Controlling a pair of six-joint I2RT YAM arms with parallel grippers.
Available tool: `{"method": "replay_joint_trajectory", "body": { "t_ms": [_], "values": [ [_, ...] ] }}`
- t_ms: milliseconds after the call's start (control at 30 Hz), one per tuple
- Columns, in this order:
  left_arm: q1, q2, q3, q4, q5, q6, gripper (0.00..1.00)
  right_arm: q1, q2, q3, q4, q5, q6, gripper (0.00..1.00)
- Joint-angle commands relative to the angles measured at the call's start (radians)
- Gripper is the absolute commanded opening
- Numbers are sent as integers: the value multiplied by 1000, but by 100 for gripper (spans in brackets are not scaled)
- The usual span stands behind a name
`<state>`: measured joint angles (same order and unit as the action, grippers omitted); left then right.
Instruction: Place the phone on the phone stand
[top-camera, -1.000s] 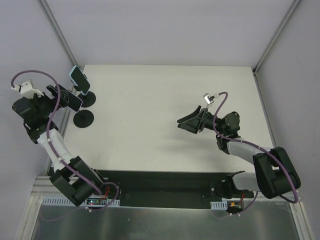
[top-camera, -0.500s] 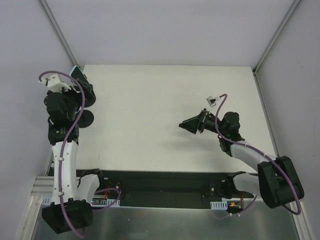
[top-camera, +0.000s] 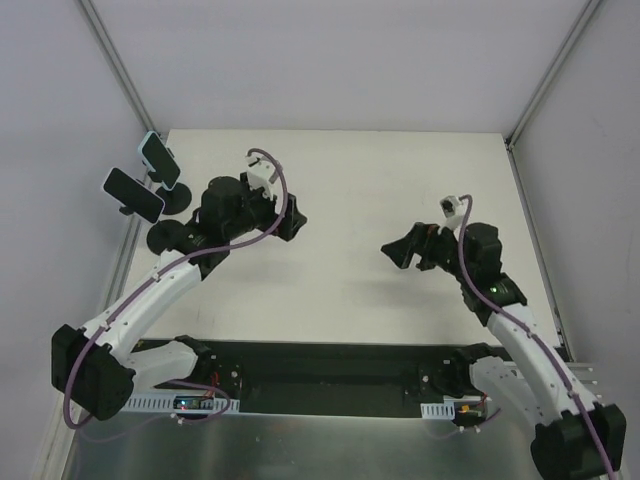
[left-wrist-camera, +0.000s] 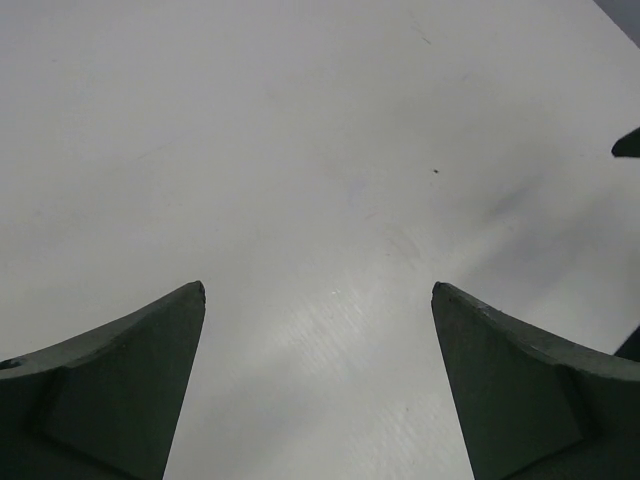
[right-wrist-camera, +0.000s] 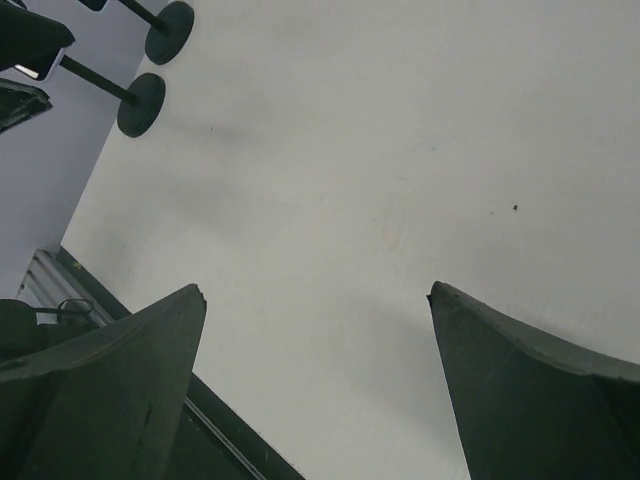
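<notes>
**A:** Two phones are mounted in the upper left of the overhead view: a dark phone (top-camera: 133, 194) and a teal-cased phone (top-camera: 160, 160), each on a round-based phone stand (top-camera: 165, 238). Which one the task means, I cannot tell.

**B:** And the grippers?

**A:** In the overhead view the left gripper (top-camera: 292, 222) lies to the right of the stands. Its wrist view shows the jaws wide apart with only bare table (left-wrist-camera: 320, 120) between them. The right gripper (top-camera: 398, 250), right of centre, is likewise spread and empty.

**B:** Which step is in hand?

**A:** By my reading, placement is complete and the step is clearing away. Procedure:
1. Carry the left arm toward the lower edge of the frame, away from the upper-left corner.
2. Keep the elbow and the purple cable (top-camera: 265, 157) off the stand stems. The stands look top-heavy, so a light brush could tip one.
3. Leave the jaws apart.
4. Do not sweep either arm over the stand bases.

**B:** Final check?

**A:** Confirm each phone rests on its cradle, with both arms well apart from it.
</notes>
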<state>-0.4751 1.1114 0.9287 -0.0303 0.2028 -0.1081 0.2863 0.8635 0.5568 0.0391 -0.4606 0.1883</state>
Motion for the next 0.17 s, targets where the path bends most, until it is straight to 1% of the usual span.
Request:
{"method": "replay_joint_trajectory", "body": {
  "t_ms": [0,33,67,133],
  "values": [
    [-54,-39,-25,93,148,87,94,-1,-275,49,-241,157,-78,96],
    [-60,-53,-39,101,185,82,94,-2,-334,14,-237,166,-72,96],
    [-68,-85,-59,110,188,74,94,-3,-444,-4,-242,186,-64,96],
    [-92,-129,-68,110,217,62,94,-1,-562,-27,-246,236,-38,96]
  ]
}}
